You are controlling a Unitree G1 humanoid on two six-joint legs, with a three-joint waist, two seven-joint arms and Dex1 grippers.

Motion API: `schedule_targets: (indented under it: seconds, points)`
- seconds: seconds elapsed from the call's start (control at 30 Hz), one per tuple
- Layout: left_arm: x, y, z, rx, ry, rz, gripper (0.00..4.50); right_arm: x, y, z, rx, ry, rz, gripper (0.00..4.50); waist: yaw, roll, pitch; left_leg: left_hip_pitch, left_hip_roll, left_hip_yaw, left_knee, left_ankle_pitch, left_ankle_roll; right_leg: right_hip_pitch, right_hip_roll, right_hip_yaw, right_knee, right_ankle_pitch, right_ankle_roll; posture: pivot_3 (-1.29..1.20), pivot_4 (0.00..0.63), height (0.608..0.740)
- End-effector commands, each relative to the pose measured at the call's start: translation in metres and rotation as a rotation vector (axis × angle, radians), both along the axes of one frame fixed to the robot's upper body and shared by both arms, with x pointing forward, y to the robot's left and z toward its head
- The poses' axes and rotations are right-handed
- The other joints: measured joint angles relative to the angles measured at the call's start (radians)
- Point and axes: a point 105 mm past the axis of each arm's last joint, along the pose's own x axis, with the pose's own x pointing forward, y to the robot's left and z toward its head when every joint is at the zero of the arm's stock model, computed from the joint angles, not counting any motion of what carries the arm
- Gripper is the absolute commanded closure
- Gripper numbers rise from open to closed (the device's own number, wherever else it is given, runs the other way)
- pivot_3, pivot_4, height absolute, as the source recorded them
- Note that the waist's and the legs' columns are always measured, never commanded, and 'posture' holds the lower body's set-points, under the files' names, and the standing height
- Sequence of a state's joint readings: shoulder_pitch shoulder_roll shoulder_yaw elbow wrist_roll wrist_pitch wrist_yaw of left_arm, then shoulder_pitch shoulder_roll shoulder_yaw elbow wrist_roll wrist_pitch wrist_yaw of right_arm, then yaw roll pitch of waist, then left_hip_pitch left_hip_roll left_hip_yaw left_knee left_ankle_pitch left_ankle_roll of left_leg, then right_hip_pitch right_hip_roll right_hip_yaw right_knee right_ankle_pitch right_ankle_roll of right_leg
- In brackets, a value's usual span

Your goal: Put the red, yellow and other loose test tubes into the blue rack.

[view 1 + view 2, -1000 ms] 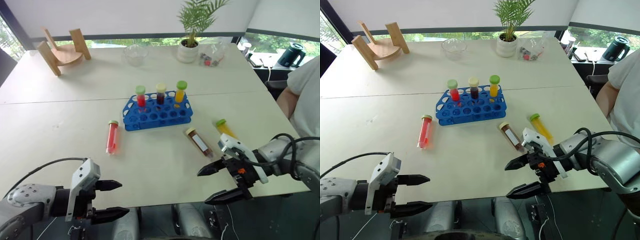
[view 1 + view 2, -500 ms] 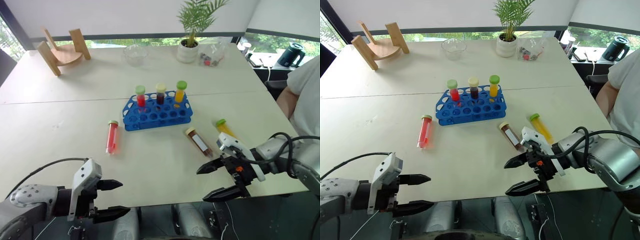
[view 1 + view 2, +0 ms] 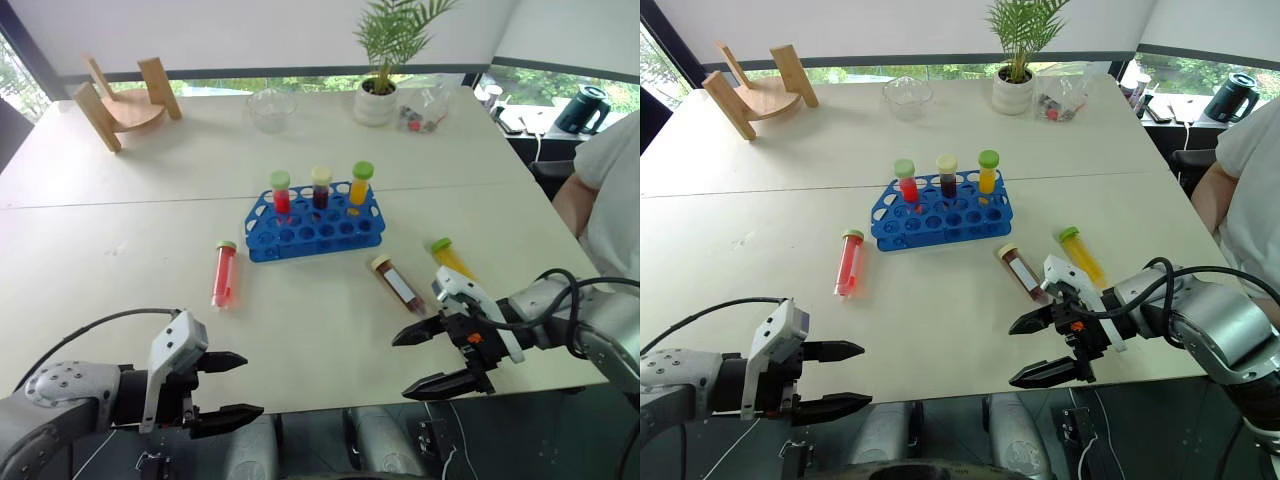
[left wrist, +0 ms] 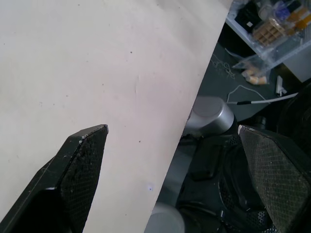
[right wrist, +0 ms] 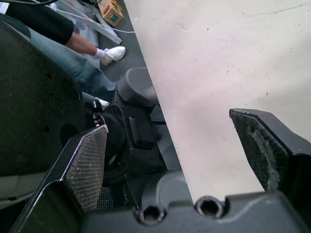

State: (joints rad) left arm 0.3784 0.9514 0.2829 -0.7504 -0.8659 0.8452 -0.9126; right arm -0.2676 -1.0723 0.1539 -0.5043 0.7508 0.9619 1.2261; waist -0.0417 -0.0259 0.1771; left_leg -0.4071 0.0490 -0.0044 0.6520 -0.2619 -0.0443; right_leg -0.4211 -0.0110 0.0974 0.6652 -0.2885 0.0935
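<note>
Fingers of both the left gripper (image 3: 232, 387) and right gripper (image 3: 424, 359) stay spread and empty at the table's (image 3: 120, 260) near edge; nothing has moved, so red tube (image 3: 223, 274), brown tube (image 3: 398, 284) and yellow tube (image 3: 449, 257) lie loose beside the blue rack (image 3: 314, 226)

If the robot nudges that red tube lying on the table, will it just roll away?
Probably: the red tube is round and lies flat on the smooth table, so a sideways push should roll it. Its wider cap may curve the roll. It looks stiff and light.
</note>
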Motion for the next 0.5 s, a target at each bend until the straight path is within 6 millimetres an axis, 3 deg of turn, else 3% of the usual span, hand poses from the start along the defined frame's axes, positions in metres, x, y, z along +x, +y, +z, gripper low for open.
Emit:
schedule_targets:
  seconds: [0.03, 0.17, 0.27, 0.37, 0.5]
  points:
    - [-0.002, -0.006, 0.003, -0.006, -0.010, -0.036, 0.06, 0.000, 0.001, 0.002, 0.015, -0.021, 0.008, 0.05, 0.000, 0.000, 0.000, 0.000, 0.000, 0.000, 0.000, 0.000, 0.000, 0.000, 0.000, 0.000, 0.000, 0.000, 0.000, 0.00, 0.150, 0.740]
    - [0.004, -0.007, 0.003, -0.002, -0.017, -0.042, 0.06, 0.003, -0.002, 0.004, 0.002, -0.012, -0.008, 0.05, 0.001, 0.000, 0.000, 0.000, 0.000, 0.000, 0.001, 0.000, 0.000, 0.000, 0.000, 0.000, 0.000, 0.000, 0.000, 0.00, 0.150, 0.740]
    - [0.007, -0.005, 0.003, 0.002, -0.018, -0.047, 0.06, 0.007, -0.007, 0.016, -0.003, -0.027, -0.039, 0.05, 0.000, 0.000, 0.000, 0.000, 0.000, 0.000, 0.001, 0.000, 0.000, 0.001, 0.000, 0.000, 0.000, 0.000, 0.000, 0.00, 0.150, 0.740]
    - [0.011, -0.001, 0.006, 0.025, -0.029, -0.083, 0.06, 0.020, -0.013, 0.042, 0.015, -0.063, -0.088, 0.05, -0.002, 0.000, 0.000, 0.000, 0.000, 0.000, 0.001, 0.000, 0.000, 0.000, 0.000, 0.000, 0.000, 0.000, 0.000, 0.00, 0.150, 0.740]
    - [0.036, 0.009, 0.038, 0.063, -0.156, -0.122, 0.06, 0.050, -0.022, 0.097, 0.045, -0.147, -0.167, 0.05, -0.001, 0.002, 0.002, 0.000, 0.000, 0.000, 0.002, 0.000, 0.000, 0.000, 0.000, 0.000, 0.001, 0.001, -0.002, 0.00, 0.150, 0.740]
